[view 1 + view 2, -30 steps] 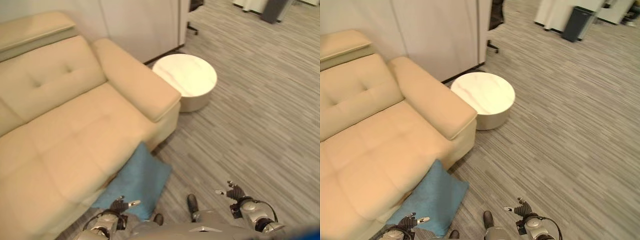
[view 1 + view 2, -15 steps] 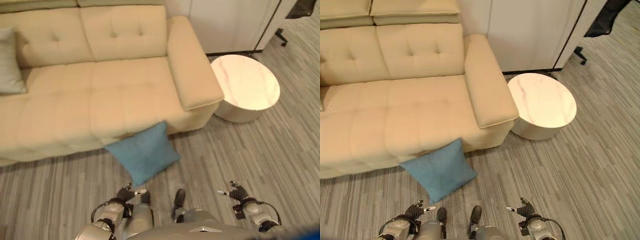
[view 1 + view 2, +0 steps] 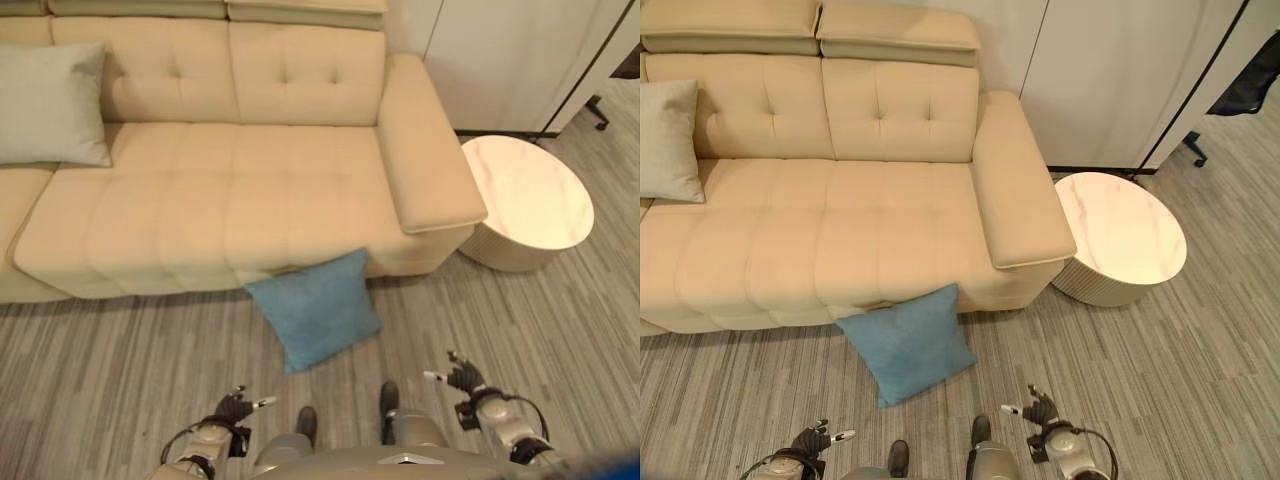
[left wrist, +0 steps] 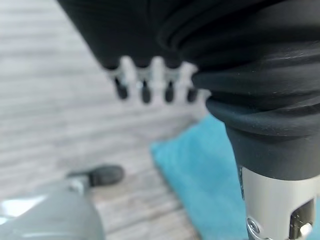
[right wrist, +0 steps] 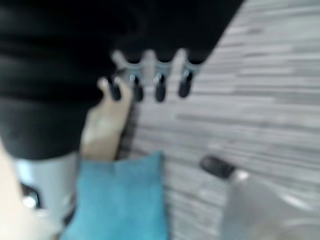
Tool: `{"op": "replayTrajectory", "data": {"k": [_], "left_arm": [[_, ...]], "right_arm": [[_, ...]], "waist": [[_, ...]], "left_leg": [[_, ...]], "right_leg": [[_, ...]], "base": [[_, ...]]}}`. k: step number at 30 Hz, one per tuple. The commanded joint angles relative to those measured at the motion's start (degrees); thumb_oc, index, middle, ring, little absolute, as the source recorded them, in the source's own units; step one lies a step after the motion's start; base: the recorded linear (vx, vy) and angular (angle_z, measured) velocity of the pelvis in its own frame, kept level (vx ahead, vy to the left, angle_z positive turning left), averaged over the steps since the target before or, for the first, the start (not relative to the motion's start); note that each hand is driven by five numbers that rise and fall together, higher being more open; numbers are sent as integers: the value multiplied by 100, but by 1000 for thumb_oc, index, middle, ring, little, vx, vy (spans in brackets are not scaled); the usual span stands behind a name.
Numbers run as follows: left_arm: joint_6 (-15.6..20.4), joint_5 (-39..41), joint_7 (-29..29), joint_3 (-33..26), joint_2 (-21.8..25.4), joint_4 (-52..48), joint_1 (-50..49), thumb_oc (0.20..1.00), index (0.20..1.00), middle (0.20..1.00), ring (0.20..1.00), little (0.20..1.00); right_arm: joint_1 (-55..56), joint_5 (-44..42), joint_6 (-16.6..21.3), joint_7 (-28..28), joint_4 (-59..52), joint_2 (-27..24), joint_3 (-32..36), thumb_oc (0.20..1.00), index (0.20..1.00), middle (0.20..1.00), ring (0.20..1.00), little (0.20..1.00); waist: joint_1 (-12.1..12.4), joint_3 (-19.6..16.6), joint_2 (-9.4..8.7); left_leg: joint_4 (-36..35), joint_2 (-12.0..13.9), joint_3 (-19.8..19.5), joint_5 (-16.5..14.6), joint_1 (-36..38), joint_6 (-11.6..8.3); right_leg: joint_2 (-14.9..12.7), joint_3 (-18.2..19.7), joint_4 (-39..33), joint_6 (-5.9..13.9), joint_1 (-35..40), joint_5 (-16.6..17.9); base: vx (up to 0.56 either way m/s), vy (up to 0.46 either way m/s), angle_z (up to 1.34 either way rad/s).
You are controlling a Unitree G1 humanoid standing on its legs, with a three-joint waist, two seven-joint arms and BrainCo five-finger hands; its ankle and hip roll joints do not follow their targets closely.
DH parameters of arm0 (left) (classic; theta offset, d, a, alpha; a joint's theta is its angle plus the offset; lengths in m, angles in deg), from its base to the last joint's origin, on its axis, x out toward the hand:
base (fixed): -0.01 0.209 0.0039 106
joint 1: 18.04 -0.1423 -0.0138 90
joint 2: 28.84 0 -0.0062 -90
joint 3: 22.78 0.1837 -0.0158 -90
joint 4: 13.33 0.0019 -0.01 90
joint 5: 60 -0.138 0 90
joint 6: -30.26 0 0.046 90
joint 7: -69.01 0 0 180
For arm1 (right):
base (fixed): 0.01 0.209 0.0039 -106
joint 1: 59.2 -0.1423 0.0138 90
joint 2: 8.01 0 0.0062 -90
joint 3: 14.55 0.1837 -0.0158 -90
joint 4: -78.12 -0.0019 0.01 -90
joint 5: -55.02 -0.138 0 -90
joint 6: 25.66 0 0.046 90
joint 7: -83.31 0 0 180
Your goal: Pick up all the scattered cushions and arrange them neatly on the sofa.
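Facing the sofa [image 3: 840, 240] squarer now, grey cushion [image 3: 52, 105] newly showing.

A grey striped plank floor [image 3: 1200, 380] fills the room. A round white marble-topped side table [image 3: 1120, 235] stands before white wall panels [image 3: 1110, 70].

No text, label, number or sign can be read on anything here.
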Motion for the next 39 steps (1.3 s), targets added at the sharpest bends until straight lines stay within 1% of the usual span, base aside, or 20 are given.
{"op": "replayTrajectory", "data": {"k": [1,2,3,4,6,8,10,11,12,14,15,16,17,18,22,25,27,31,34,39], "left_arm": [[180,57,-42,-82,76,-24,123,1000,1000,1000,1000,1000],[185,57,-50,-116,77,-15,60,1000,1000,1000,1000,1000],[181,87,-55,-119,88,-25,70,1000,1000,1000,1000,1000],[185,126,-46,-118,101,-54,81,1000,1000,1000,1000,1000],[197,185,-56,-141,107,-93,91,1000,1000,1000,1000,1000],[213,235,-94,-101,117,-124,194,1000,1000,1000,1000,1000],[215,285,-106,-32,104,-211,314,1000,1000,1000,1000,1000],[226,304,-120,122,81,-336,465,1000,1000,1000,1000,1000],[226,304,-121,122,80,-336,465,1000,1000,1000,1000,1000],[231,290,-130,212,68,-401,545,1000,1000,1000,1000,1000],[227,304,-121,203,63,-410,525,1000,1000,1000,1000,1000],[270,304,-170,220,81,-461,502,1000,1000,1000,1000,1000],[270,304,-170,220,81,-461,502,1000,1000,1000,1000,1000],[278,305,-150,244,94,-515,506,1000,1000,1000,1000,1000],[388,478,-253,284,220,-867,642,1000,1000,1000,1000,1000],[513,699,-395,294,323,-1231,813,1000,1000,1000,1000,1000],[648,959,-605,274,462,-1667,1093,1000,1000,1000,1000,1000],[768,1245,-837,209,604,-1845,1533,1000,1000,1000,1000,1000],[841,1702,-1086,48,826,-1519,2253,1000,1000,1000,1000,1000],[820,2030,-1202,-5,1173,-1043,3038,1000,1000,1000,1000,1000]], "right_arm": [[57,-100,185,64,-160,-89,-55,1000,1000,1000,1000,1000],[78,-60,187,51,-162,-88,-95,1000,1000,1000,1000,1000],[71,-43,208,64,-200,-116,-140,1000,1000,1000,1000,1000],[78,-41,212,76,-222,-151,-138,1000,1000,1000,1000,1000],[129,-90,247,109,-283,-193,-104,1000,1000,1000,1000,1000],[148,-204,287,146,-340,-244,-54,1000,1000,1000,1000,1000],[136,-251,303,179,-348,-285,-59,1000,1000,1000,1000,1000],[127,-328,297,212,-336,-333,-32,1000,1000,1000,1000,1000],[127,-328,298,212,-336,-333,-31,1000,1000,1000,1000,1000],[103,-346,283,242,-305,-328,-30,1000,1000,1000,1000,1000],[74,-352,272,226,-289,-315,-34,1000,1000,1000,1000,1000],[-14,-328,277,230,-296,-272,-118,1000,1000,1000,1000,1000],[-14,-328,278,230,-296,-272,-119,1000,1000,1000,1000,1000],[-37,-333,291,218,-326,-267,-108,1000,1000,1000,1000,1000],[-225,-364,307,283,-591,-292,-168,1000,1000,1000,1000,1000],[-431,-458,363,375,-778,-309,-205,1000,1000,1000,1000,1000],[-713,-577,403,559,-1039,-349,-253,1000,1000,1000,1000,1000],[-1180,-711,394,741,-1045,-414,-338,1000,1000,1000,1000,1000],[-1955,-797,370,958,-990,-516,-516,1000,1000,1000,1000,1000],[-2775,-842,358,1169,-791,-579,-668,1000,1000,1000,1000,1000]], "waist": [[-41,146,-251],[-17,133,-291],[-7,112,-308],[-6,93,-303],[-2,84,-296],[-54,115,-323],[-59,183,-353],[-170,280,-345],[-170,276,-345],[-190,317,-285],[-196,293,-263],[-146,306,-263],[-143,308,-265],[-154,370,-252],[-65,625,-277],[9,868,-262],[68,1093,-258],[96,1270,-253],[71,1459,-257],[-9,1664,-287]], "left_leg": [[452,2,-342,-395,5,-438],[447,46,-300,-396,25,-466],[416,112,-348,-362,2,-504],[371,191,-386,-311,-24,-570],[305,333,-507,-200,-126,-686],[349,499,-512,-104,-366,-785],[491,564,-475,-22,-631,-832],[692,600,28,58,-935,-792],[697,599,28,56,-942,-792],[526,631,375,295,-1104,-756],[419,630,334,282,-1070,-759],[479,449,56,176,-1086,-671],[485,447,59,171,-1087,-669],[567,422,174,129,-1144,-634],[954,272,169,11,-1487,-577],[1211,201,152,-54,-1765,-546],[1412,171,133,-33,-2137,-564],[1521,184,124,12,-2522,-574],[1674,239,124,82,-3070,-598],[1949,303,156,105,-3759,-611]], "right_leg": [[-18,-23,191,96,430,66],[-42,-133,193,92,501,89],[32,-67,247,67,514,57],[63,-120,280,37,522,23],[87,-360,328,-22,528,-74],[125,-525,348,-105,515,-179],[149,-701,330,-167,530,-254],[116,-908,372,-220,495,-328],[116,-908,376,-220,489,-330],[127,-1035,426,-229,440,-364],[138,-1045,463,-216,390,-390],[103,-925,606,-183,293,-394],[100,-921,614,-182,290,-399],[13,-898,727,-174,241,-425],[-153,-825,995,-171,-42,-433],[-240,-780,1182,-183,-302,-412],[-283,-740,1329,-194,-645,-380],[-292,-707,1459,-190,-1055,-334],[-285,-611,1628,-188,-1652,-293],[-306,-514,1879,-172,-2354,-253]], "base": [[202,-223,88],[182,-276,81],[93,-223,86],[74,-229,79],[26,-227,63],[-36,-237,55],[-85,-203,97],[-102,-131,110],[-104,-71,125],[-31,16,78],[46,103,35],[62,95,-18],[64,152,-47],[2,124,-52],[-38,107,-8],[-54,55,13],[-111,10,8],[-69,-2,9],[-90,1,-4],[-56,6,-6]]}}
